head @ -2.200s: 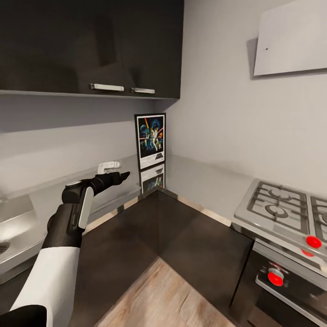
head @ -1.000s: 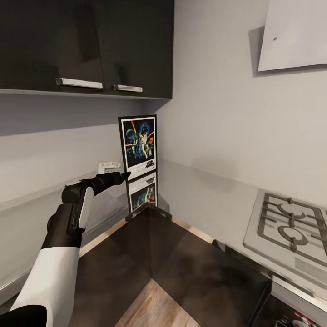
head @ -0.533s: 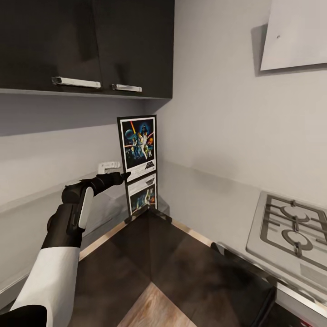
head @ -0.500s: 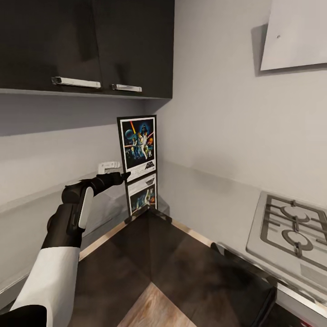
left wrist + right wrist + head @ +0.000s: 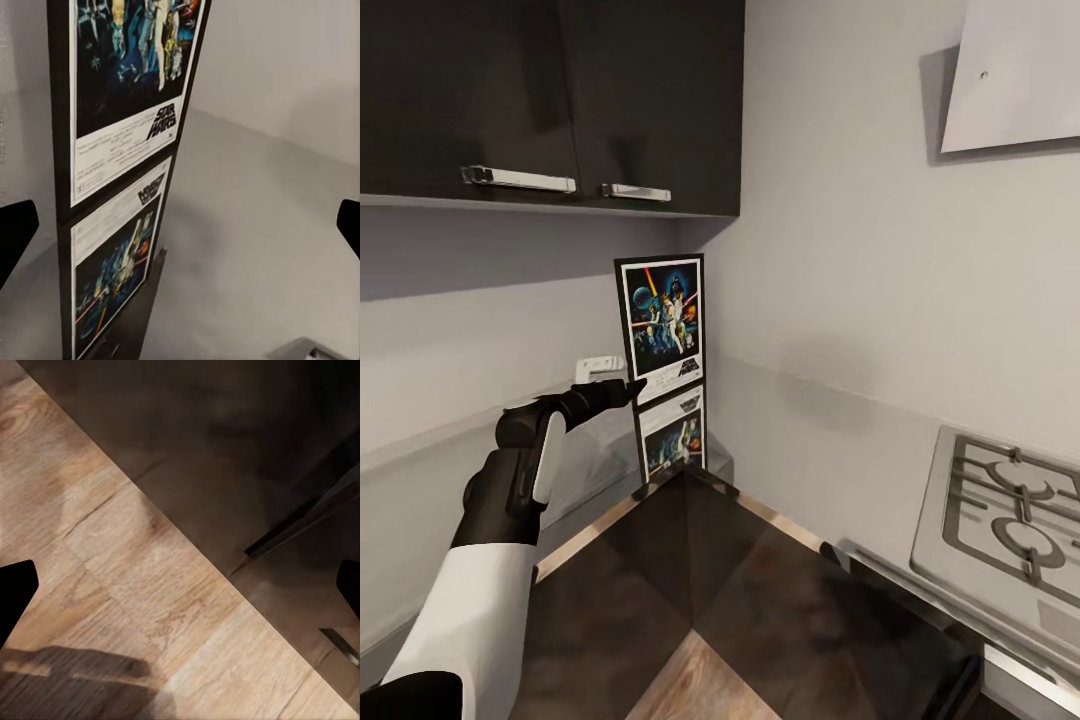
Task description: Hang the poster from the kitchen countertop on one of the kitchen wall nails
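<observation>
Closest to me is the wood-look floor (image 5: 690, 680), seen in the head view inside the angle of the L-shaped cabinets. In the right wrist view the right tool (image 5: 180, 592) hangs over that floor with its two dark fingertips spread wide at the picture's sides and nothing between them.

The left arm reaches out across the glossy light grey surface (image 5: 690, 560), and the left tool (image 5: 628, 388) ends just beside the poster's lower left corner; whether it touches the frame I cannot tell. In the left wrist view its fingertips (image 5: 16, 232) stand far apart, holding nothing, with the poster straight ahead.

The poster (image 5: 660, 317) stands upright at the surface's far inner corner, against the wall, its mirror image below it. A white wall socket (image 5: 600, 367) sits just left of it. A gas hob (image 5: 1010, 520) lies at the surface's right end. Dark wall cabinets (image 5: 560, 100) hang above.
</observation>
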Motion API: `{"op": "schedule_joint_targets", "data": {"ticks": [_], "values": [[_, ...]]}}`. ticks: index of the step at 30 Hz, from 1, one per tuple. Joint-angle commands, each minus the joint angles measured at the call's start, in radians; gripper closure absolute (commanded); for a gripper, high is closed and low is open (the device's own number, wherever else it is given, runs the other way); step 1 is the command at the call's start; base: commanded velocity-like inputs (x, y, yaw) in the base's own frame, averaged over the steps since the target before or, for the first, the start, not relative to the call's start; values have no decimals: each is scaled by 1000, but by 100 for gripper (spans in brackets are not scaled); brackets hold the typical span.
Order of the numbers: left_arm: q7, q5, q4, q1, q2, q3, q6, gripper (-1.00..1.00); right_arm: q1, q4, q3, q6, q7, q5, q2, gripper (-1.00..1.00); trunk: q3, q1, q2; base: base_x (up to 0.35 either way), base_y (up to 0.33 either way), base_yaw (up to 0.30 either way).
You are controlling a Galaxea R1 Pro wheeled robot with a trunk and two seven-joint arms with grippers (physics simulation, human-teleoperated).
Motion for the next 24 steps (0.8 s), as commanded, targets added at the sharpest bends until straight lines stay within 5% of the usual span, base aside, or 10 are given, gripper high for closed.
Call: {"op": "schedule_joint_targets", "data": {"ticks": [1,6,11,13,24], "values": [[-2,4,1,-1,-1,2,5,-100,-1,1,1,-2,-7,9,0,-100,-1,0,-1,7,0,0],[3,2,120,-36,0,-9,-3,-100,-1,1,1,-2,-7,9,1,-100,-2,0,-1,2,0,0],[8,1,451,-252,16,-11,-93,-100,-1,1,2,-2,-7,9,1,-100,-8,0,-1,0,0,0],[16,1,522,-289,28,-11,-120,-100,-1,1,2,-2,-7,9,1,-100,-11,0,-1,0,0,0],[40,2,652,-344,93,-11,-211,-100,-1,1,2,-2,-7,10,1,-100,-29,0,-1,0,0,0]]}}
